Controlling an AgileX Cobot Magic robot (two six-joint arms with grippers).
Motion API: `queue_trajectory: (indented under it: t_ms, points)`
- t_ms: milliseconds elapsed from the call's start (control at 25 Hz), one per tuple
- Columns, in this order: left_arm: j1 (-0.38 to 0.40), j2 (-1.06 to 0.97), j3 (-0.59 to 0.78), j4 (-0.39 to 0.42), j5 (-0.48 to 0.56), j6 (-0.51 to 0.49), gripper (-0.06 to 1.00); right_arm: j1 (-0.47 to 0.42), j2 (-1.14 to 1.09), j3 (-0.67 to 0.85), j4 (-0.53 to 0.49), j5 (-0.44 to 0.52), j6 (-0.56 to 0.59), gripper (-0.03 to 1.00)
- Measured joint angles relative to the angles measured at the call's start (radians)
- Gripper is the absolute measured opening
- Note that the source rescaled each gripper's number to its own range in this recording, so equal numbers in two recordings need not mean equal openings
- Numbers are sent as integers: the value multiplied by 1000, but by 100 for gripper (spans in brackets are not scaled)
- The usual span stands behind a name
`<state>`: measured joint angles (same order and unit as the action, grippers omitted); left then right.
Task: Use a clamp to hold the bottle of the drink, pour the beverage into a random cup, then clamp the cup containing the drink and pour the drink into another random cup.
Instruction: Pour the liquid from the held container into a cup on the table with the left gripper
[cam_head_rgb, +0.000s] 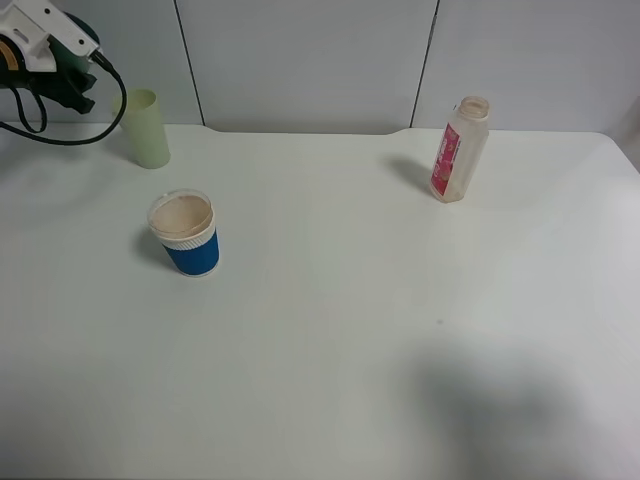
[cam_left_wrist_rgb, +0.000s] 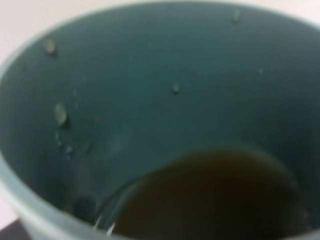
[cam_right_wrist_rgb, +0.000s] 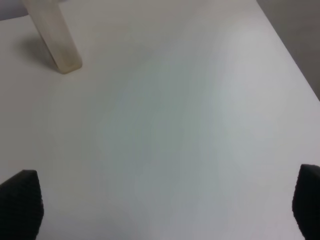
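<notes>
Upper left of the high view: my left clamp (cam_head_rgb: 70, 78) grips the cup containing the drink (cam_left_wrist_rgb: 150, 100), dark liquid inside. Rightward stand a yellow-green tumbler (cam_head_rgb: 147, 128), a blue paper cup (cam_head_rgb: 186, 235), then the bottle of the drink (cam_head_rgb: 458, 150) at upper right. My right clamp (cam_right_wrist_rgb: 165, 207) gapes wide.

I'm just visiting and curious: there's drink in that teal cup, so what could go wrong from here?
The teal cup holds dark drink pooled to one side, so it might slop onto the table early. The pour could also miss the blue cup or the pale green cup, or tip one over.
</notes>
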<state>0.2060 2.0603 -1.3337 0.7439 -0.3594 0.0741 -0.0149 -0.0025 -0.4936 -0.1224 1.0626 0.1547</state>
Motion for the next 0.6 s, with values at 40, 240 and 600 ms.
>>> queue_trajectory:
  t_ms: [40, 240, 600]
  points:
    - [-3, 0, 0, 5, 1, 4, 0, 0, 0, 0, 0, 0, 0, 100]
    - [-19, 0, 0, 54, 48, 12, 0, 0, 0, 0, 0, 0, 0, 100]
    - [-25, 0, 0, 103, 55, 16, 0, 0, 0, 0, 0, 0, 0, 100]
